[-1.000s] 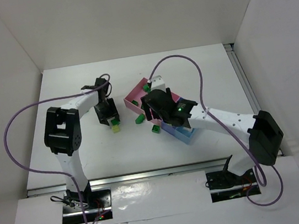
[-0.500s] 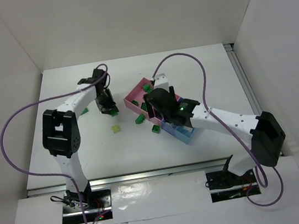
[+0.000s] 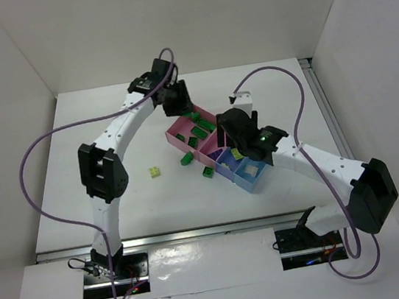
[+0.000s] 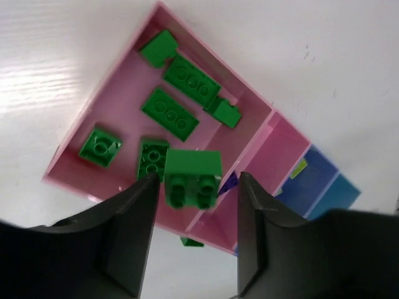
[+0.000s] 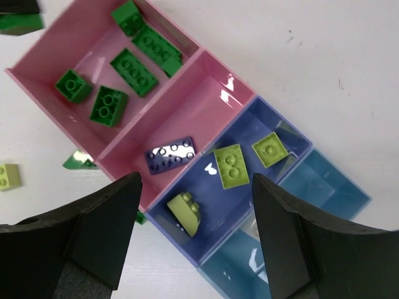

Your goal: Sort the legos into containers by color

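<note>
The containers [image 3: 182, 133] lie in a slanted row mid-table. The first pink bin [image 5: 43, 62] holds several dark green legos [image 5: 133, 71]. A dark purple brick [image 5: 170, 154] lies in the second pink bin. Three yellow-green bricks [image 5: 231, 166] sit in the periwinkle bin [image 5: 293, 134], with the light blue bin [image 5: 324, 180] beyond. My left gripper [image 3: 175, 101] [image 4: 198, 187] hovers over the first pink bin, jaws parted. A dark green brick [image 4: 193, 177] hangs just past its tips, touching neither finger. My right gripper [image 3: 237, 140] [image 5: 196, 187] is open and empty above the periwinkle bin.
Loose on the white table left of the bins are a yellow-green brick [image 3: 155, 171] and two dark green ones [image 3: 185, 160] [image 3: 208, 171]. White walls close in the table on three sides. Purple cables arc above both arms.
My left arm swung from the table's left side to above the first pink bin with a dark green brick, and its jaws have parted. My right gripper drifted slightly right.
</note>
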You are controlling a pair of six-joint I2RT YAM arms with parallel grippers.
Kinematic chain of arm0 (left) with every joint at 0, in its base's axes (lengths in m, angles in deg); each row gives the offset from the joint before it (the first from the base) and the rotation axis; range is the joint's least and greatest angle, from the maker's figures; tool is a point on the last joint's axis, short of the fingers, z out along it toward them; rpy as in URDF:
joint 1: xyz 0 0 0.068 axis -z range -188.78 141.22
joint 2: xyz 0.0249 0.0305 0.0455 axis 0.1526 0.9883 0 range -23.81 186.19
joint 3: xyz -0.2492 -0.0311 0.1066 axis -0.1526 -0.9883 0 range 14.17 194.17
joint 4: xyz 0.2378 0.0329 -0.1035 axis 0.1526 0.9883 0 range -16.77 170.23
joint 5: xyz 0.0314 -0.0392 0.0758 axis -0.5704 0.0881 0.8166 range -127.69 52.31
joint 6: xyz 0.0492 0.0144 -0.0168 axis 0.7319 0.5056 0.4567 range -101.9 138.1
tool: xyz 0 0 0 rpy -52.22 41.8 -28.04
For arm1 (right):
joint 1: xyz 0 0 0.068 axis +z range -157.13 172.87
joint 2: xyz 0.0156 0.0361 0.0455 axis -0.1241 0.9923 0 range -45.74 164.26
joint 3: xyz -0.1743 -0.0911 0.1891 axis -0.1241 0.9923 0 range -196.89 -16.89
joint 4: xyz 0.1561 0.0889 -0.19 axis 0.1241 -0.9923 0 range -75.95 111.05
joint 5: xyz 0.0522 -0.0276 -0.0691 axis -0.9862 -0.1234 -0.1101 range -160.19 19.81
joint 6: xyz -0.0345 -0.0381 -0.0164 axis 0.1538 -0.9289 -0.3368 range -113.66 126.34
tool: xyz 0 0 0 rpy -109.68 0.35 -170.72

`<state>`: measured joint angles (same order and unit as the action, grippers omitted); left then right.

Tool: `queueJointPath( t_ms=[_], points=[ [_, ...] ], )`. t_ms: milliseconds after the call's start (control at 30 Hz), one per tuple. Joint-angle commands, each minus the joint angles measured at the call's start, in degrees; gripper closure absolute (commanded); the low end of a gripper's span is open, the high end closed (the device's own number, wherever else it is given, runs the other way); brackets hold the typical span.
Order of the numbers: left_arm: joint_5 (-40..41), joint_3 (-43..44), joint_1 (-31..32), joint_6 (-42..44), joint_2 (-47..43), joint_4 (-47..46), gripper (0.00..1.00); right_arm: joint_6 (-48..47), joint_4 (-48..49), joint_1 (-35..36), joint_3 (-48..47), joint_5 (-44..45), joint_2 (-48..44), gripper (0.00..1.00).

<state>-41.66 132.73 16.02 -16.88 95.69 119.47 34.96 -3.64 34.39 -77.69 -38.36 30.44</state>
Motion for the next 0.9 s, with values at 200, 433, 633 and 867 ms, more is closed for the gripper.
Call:
queueJointPath(
  t_ms=[200, 433, 633, 867],
  points=[
    [5.18, 6.96, 0.78, 1.93, 3.91, 6.85, 0.10, 2.49, -3.96, -1.70, 1.21, -0.72, -4.73, 0.21],
    [9.06, -17.55, -16.58, 0.62, -10.24, 3.43, 0.09, 0.83, -1.16, -1.70, 1.21, -4.06, -2.71, 0.21],
    [12.48, -20.31, -24.79, 0.62, -6.22, 3.41, 0.00, -0.84, -0.01, -1.70, 0.68, -5.20, -0.60, 0.21],
    [12.67, -15.74, -29.71, 0.61, 3.62, 4.47, 0.00, -0.85, -1.15, -1.70, 0.06, -5.20, -0.50, 0.20]
  ],
)
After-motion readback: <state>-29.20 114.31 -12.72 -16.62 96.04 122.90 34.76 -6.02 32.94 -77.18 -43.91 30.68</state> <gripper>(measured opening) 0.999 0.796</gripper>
